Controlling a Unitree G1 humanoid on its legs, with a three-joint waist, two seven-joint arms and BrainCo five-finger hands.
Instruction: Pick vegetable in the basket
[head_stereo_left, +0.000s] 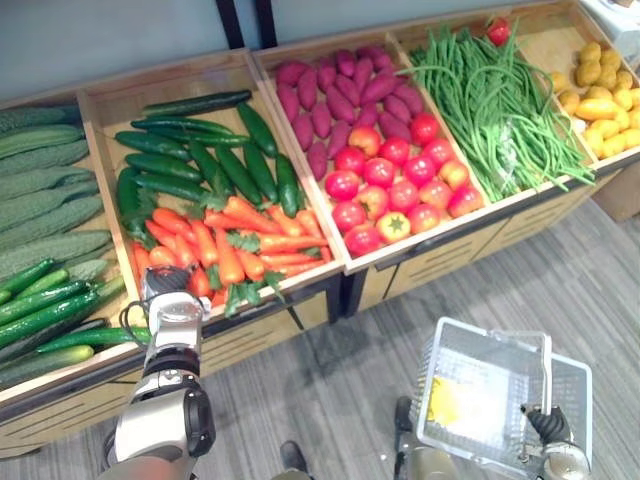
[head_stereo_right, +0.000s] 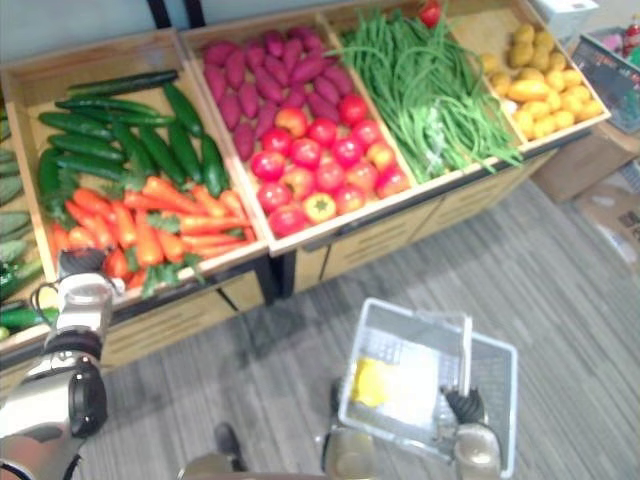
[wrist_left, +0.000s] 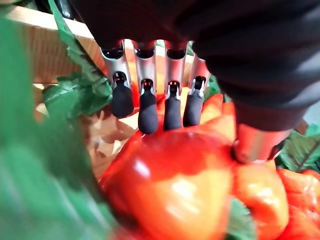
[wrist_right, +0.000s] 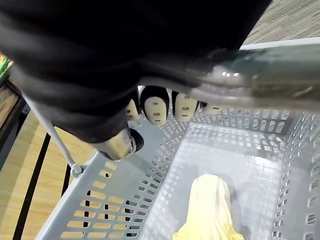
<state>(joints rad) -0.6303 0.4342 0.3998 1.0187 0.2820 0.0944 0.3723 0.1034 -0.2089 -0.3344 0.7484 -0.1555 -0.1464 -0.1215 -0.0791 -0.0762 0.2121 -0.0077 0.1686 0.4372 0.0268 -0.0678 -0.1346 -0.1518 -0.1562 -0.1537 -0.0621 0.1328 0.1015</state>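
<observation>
My left hand (head_stereo_left: 168, 287) reaches over the front of the crate of orange carrots (head_stereo_left: 232, 242). In the left wrist view its fingers (wrist_left: 147, 107) stretch out straight, their dark tips resting on a glossy red-orange vegetable (wrist_left: 170, 185), with the thumb (wrist_left: 255, 145) against its side. Low at the right, my right hand (head_stereo_left: 548, 425) is curled round the metal handle (wrist_right: 260, 85) of a grey plastic basket (head_stereo_left: 490, 332). A yellow vegetable (wrist_right: 210, 210) lies inside the basket.
Wooden crates on a stand hold cucumbers (head_stereo_left: 190, 160), purple sweet potatoes (head_stereo_left: 335, 95), tomatoes (head_stereo_left: 395, 185), green beans (head_stereo_left: 490, 100) and yellow produce (head_stereo_left: 600, 95). Grey plank floor (head_stereo_left: 330, 390) lies between the stand and the basket. A cardboard box (head_stereo_right: 590, 160) stands at the right.
</observation>
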